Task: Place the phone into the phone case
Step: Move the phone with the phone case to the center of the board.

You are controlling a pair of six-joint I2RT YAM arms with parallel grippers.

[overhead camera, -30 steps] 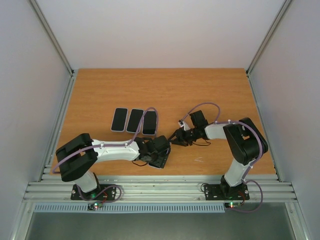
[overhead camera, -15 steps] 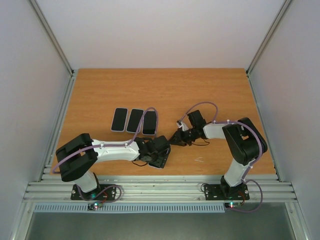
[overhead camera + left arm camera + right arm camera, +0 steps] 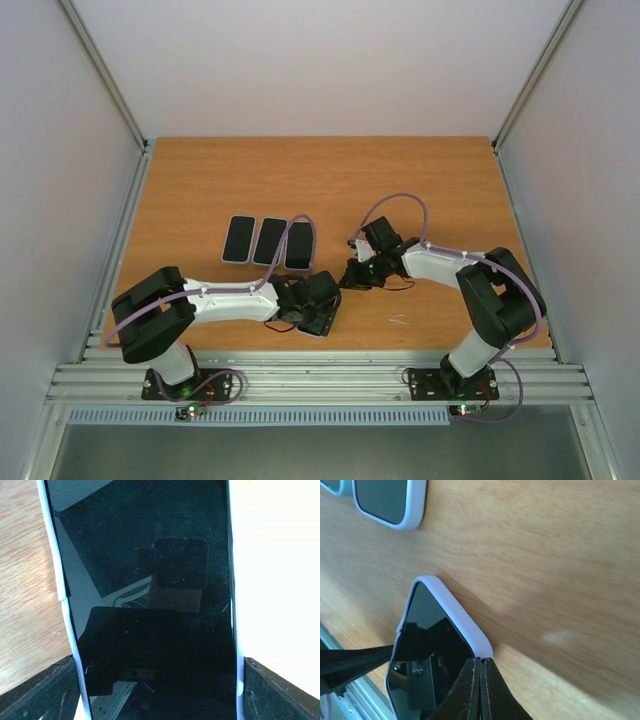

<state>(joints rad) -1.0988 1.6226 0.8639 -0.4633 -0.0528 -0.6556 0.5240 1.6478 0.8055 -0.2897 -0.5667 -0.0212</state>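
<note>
**Phone sits in its white case, held near the front of the desk**

The phone (image 3: 150, 580) lies screen up in the white phone case (image 3: 455, 612). It is at the near middle of the desk (image 3: 300, 170), close to the front edge. The case rim runs along both long sides of the dark glass and around the two corners that show in the right wrist view.

The left gripper (image 3: 318, 312) reaches in from the left and is over the phone. In its own camera the screen fills nearly the whole view. One dark finger (image 3: 45, 690) stands against the left side of the case and the other against the right side. The jaws are wide open and hold the phone case by its long sides.

The right gripper (image 3: 480, 662) comes in from the right, just beside the left one. Its jaws are pressed together with only a thin line between them, and they hold nothing. The joined tips rest on the rim of the case at a corner.

Three other phones lie in a row further back and to the left, all screen up. They are the left phone (image 3: 238, 238), the middle phone (image 3: 269, 240) and the right phone (image 3: 299, 245), close beside one another. The right wrist view shows a pale rim around the nearest of them.
</note>
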